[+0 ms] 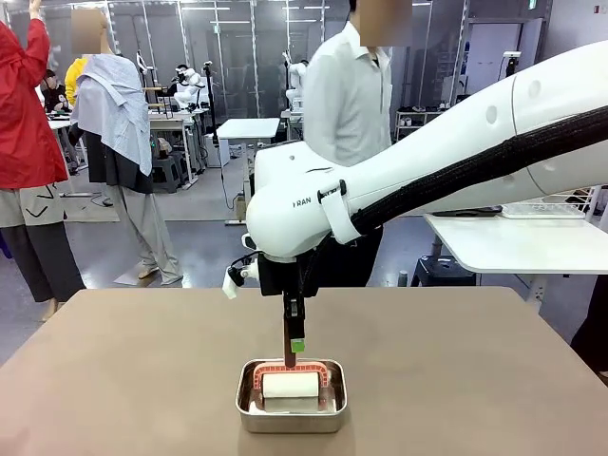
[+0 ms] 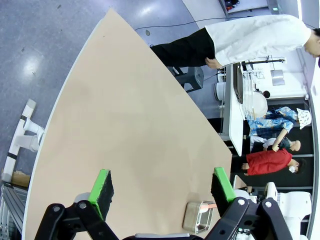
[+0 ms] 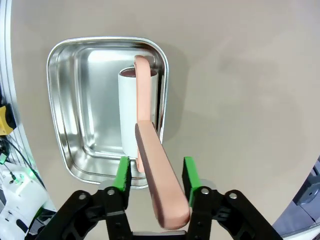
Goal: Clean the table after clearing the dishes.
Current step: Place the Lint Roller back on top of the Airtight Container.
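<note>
Between the right gripper's [image 3: 152, 172] parted green pads, neither quite touching it, stands the pink handle of a lint roller [image 3: 142, 112], its white roll resting in the steel pan [image 3: 70, 125] on the table [image 1: 456, 380]. Seen from the left wrist, the left gripper [image 2: 162, 192] hangs wide open above bare tabletop, the pan near its fingertip; a person [image 1: 347, 104] stands across the table.

"FRAN" lettering on the right arm [image 1: 313, 204] white casing
</note>
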Motion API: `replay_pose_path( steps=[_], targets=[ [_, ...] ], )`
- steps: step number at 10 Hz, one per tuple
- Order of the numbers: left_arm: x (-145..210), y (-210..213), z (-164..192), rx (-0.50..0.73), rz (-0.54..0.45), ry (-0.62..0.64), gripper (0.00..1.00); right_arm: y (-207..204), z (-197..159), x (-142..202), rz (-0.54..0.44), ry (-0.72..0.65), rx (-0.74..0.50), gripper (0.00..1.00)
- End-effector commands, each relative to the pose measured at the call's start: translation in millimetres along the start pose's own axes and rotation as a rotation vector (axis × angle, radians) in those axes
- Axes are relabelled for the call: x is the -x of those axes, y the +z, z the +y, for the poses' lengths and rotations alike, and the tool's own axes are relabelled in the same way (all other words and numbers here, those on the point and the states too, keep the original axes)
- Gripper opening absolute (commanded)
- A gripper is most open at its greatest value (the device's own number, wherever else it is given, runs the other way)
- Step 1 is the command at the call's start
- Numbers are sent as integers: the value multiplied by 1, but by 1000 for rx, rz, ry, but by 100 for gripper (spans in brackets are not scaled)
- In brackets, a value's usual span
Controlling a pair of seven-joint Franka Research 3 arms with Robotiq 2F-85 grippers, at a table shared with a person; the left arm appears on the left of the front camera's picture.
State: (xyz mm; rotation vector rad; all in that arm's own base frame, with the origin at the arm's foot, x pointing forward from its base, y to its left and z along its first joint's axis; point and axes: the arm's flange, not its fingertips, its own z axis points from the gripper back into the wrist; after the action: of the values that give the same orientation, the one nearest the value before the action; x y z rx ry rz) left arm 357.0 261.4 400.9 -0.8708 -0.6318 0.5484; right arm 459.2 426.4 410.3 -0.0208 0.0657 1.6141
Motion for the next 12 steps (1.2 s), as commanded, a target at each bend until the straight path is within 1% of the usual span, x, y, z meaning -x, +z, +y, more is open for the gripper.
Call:
replay_pose_path(
  steps=[1,7,8,9,12],
  targets=[
    [-1,2,-1,9,-9,8,100,9,7,2,-18,18,19,100],
    [-1,2,-1,9,-9,8,100,15,3,3,-19,-1,25,100],
    [-1,2,-1,9,-9,8,100,11,-3,10,106,-160,82,100],
    [-1,2,-1,9,-9,8,100,12,0,0,-11,-1,18,100],
    [-1,2,-1,9,-9,8,100,12,0,0,-11,-1,18,100]
  ],
)
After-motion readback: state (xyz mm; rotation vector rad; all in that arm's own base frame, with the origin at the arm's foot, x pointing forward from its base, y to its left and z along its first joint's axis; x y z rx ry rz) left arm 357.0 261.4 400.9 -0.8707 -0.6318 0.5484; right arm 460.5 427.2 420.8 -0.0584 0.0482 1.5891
